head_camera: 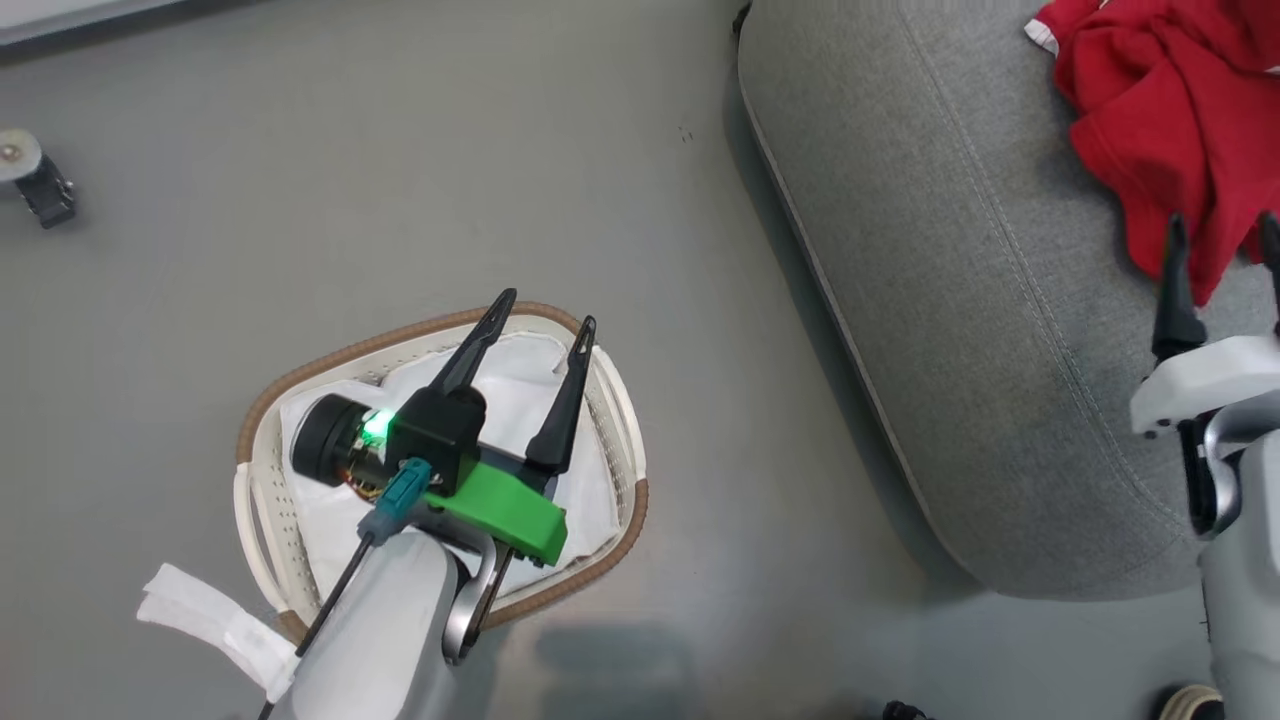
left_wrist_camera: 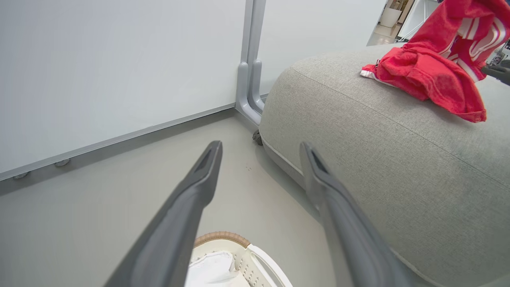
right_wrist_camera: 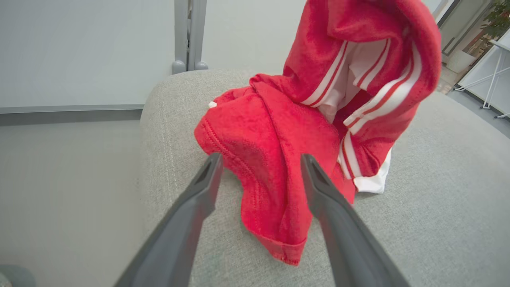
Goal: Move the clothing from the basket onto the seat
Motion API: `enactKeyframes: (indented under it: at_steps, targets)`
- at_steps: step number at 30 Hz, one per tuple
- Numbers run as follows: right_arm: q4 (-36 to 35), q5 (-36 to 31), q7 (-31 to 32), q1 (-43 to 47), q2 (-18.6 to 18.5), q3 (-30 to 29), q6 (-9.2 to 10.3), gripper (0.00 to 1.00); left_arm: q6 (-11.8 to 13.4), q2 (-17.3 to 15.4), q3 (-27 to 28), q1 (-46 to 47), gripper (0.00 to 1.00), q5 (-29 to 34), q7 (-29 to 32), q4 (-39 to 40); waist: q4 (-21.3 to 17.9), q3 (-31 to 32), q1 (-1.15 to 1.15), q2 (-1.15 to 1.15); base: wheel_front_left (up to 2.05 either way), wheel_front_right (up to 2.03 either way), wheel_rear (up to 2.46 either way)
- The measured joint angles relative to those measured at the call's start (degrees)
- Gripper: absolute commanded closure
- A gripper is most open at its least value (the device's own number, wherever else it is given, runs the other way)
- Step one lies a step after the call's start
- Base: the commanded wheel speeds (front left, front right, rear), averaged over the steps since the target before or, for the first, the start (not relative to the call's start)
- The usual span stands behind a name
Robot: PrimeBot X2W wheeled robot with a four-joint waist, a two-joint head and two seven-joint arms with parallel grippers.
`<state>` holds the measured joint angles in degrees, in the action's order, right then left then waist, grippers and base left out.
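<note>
Bright red soft clothing with white stripes (right_wrist_camera: 275,131) lies heaped on the large grey upholstered seat (head_camera: 950,300). The right pincer (right_wrist_camera: 261,157) is spread and empty at its edge, and the left pincer (head_camera: 548,308) is spread above the white perforated plastic basket (head_camera: 300,372). Placing looks done; next, draw the right arm back.

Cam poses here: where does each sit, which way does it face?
Head view: on the head, looking down at floor, basket and seat; left gripper over the basket, right gripper by the clothing.
Left wrist view: above the basket, facing seat and wall along its open fingers.
Right wrist view: low over the seat, facing the clothing past its open fingers.
Shared: all three show clothing on the seat.
</note>
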<state>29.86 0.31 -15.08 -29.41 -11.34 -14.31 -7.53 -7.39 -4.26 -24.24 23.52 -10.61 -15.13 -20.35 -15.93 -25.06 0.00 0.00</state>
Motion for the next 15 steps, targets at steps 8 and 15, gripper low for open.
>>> enactKeyframes:
  at_steps: [8,15]
  targets:
    - [-6.12,2.72,0.00,2.09,2.99,7.97,0.00,0.00,0.35,0.93,5.91,-4.77,0.00,0.08,0.01,1.24,2.66,4.75,0.00,0.00,0.00,0.00,0.00]
    - [-7.43,3.61,0.00,3.85,6.03,12.06,0.00,0.00,1.71,1.31,11.25,-8.31,0.00,-0.43,0.00,1.56,5.85,8.57,0.00,0.00,0.00,0.00,0.00]
